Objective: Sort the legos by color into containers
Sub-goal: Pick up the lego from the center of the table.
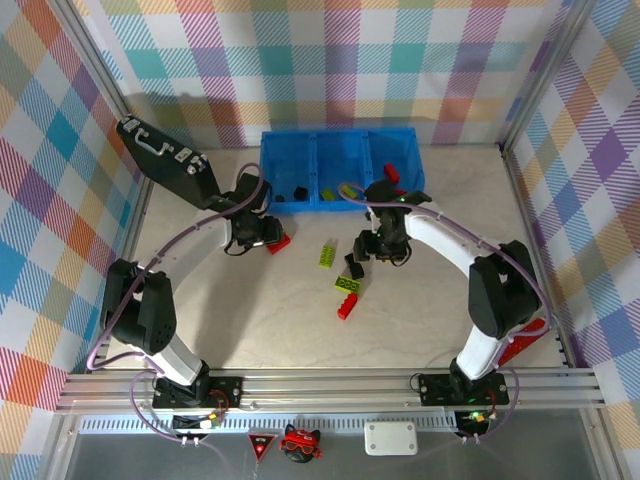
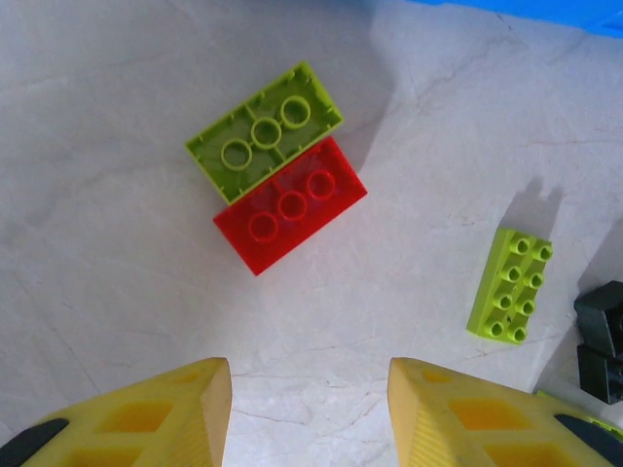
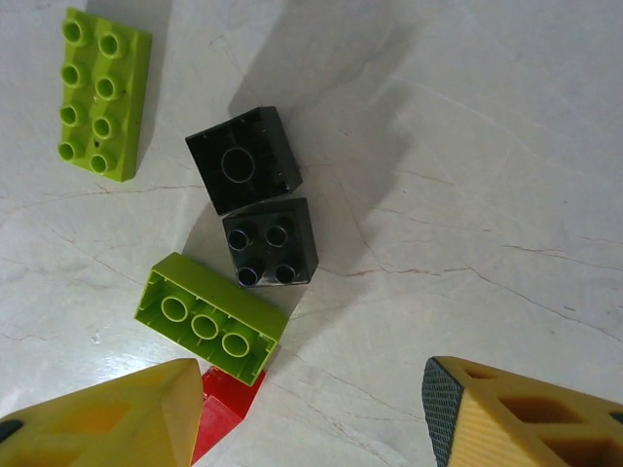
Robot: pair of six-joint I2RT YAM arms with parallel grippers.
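Legos point(image 1: 348, 285) lie mid-table point(image 1: 250, 320), near the blue containers point(image 1: 340, 135) at the far edge.

Left wrist: left gripper point(image 2: 310, 375) parted and empty, before a red brick point(image 2: 290, 204) touching a lime brick point(image 2: 264, 131).

Right wrist: right gripper point(image 3: 311, 379) parted and empty, near two black bricks point(image 3: 243, 161).

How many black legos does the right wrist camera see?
2: one underside-up black lego mid-frame, one studs-up black lego just below it in frame. Others may be hidden.

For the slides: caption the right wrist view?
Open right gripper hovers over black bricks, green bricks and a red brick.
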